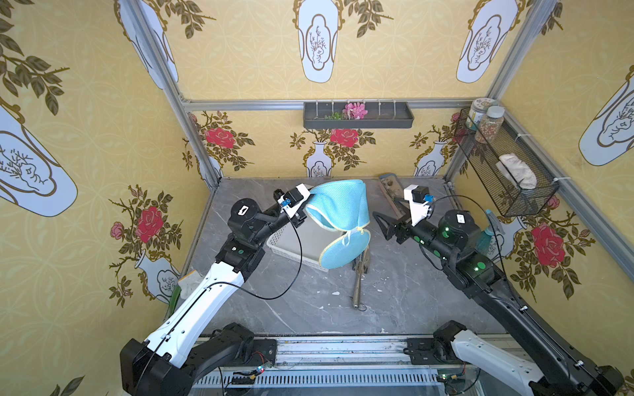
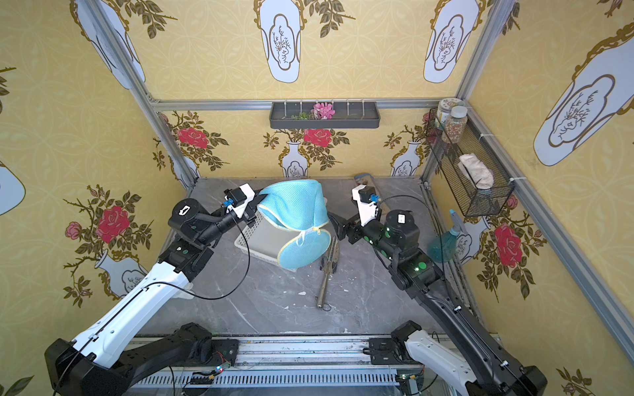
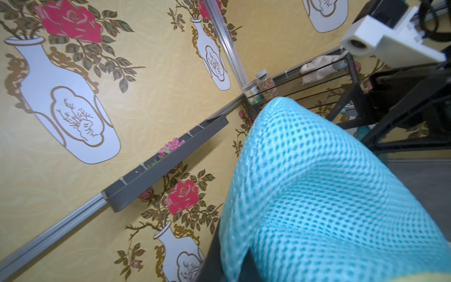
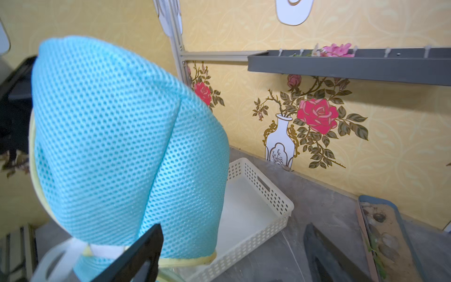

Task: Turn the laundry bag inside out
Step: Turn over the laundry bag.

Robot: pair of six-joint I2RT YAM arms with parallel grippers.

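The laundry bag [image 1: 338,219] [image 2: 295,219], light-blue mesh with pale yellow trim, hangs folded above the table, its round face drooping at the lower end. My left gripper [image 1: 305,205] [image 2: 257,205] is shut on the bag's upper left edge. In the left wrist view the mesh [image 3: 317,195] fills the space over the dark fingers [image 3: 214,258]. My right gripper [image 1: 384,226] [image 2: 338,226] stands open just right of the bag and holds nothing. In the right wrist view the bag [image 4: 117,136] hangs beside one black finger [image 4: 141,249].
A white perforated basket [image 1: 291,247] [image 4: 263,195] sits under the bag. A metal tool [image 1: 358,284] lies on the grey table. A teal spray bottle [image 1: 487,236] stands behind the right arm. A sand-filled tray [image 4: 380,232] lies at the back. A wire shelf [image 1: 507,171] hangs on the right wall.
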